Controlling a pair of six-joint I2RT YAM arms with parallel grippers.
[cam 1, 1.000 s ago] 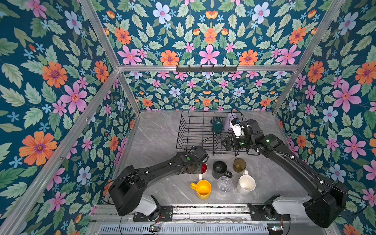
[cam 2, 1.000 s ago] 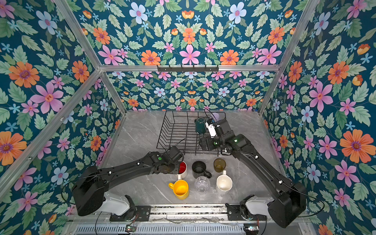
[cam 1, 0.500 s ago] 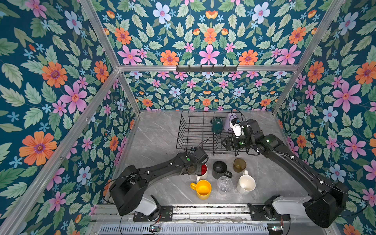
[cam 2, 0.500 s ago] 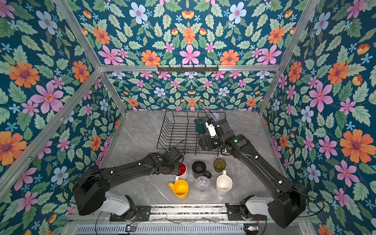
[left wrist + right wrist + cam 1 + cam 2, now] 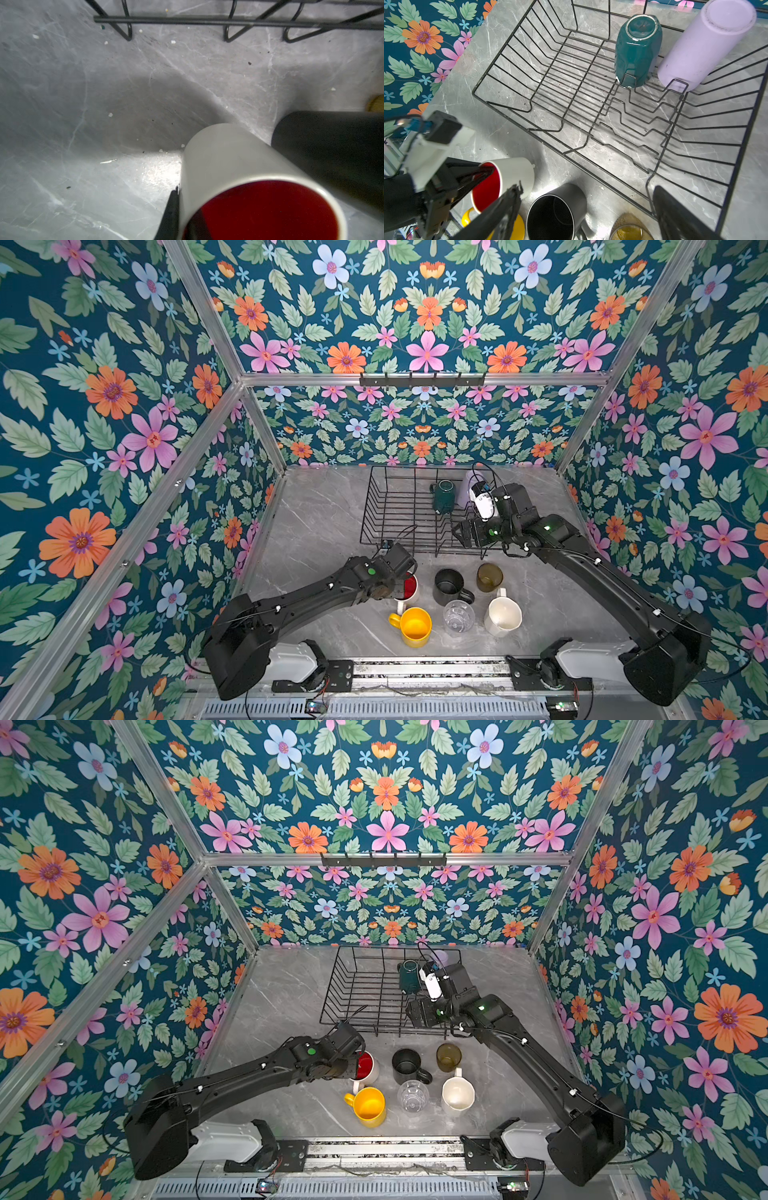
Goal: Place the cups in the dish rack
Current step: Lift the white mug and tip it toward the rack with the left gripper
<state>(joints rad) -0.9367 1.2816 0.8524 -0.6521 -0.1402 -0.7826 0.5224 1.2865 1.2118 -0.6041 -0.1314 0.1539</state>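
**Left gripper clamped on the red-lined mug, two cups in the rack**

Your left gripper (image 5: 398, 585) is closed on the rim of the red-lined mug (image 5: 411, 588). The left wrist view shows one finger inside against the red and one outside on the white wall. That mug sits just near of the rack's near edge, close beside the black mug (image 5: 449, 587) on its right. You cannot tell from these views whether its base is on the table (image 5: 324, 522) or off it.

Your right gripper (image 5: 586, 188) is spread wide and holds nothing. It hangs over the near right part of the rack (image 5: 375, 506).

The rack stands at the far middle of the table. In its far right part the green mug (image 5: 444, 495) and the lilac tumbler (image 5: 704, 45) sit side by side, both base up, with the tumbler on the right and leaning.

Six cups are outside the rack, all mouth up, in two rows:
- **Far row, left to right:** red-lined mug, black mug, olive tumbler (image 5: 489, 577).
- **Near row, left to right:** yellow mug (image 5: 413, 626), clear glass (image 5: 458, 616), cream mug (image 5: 503, 616).
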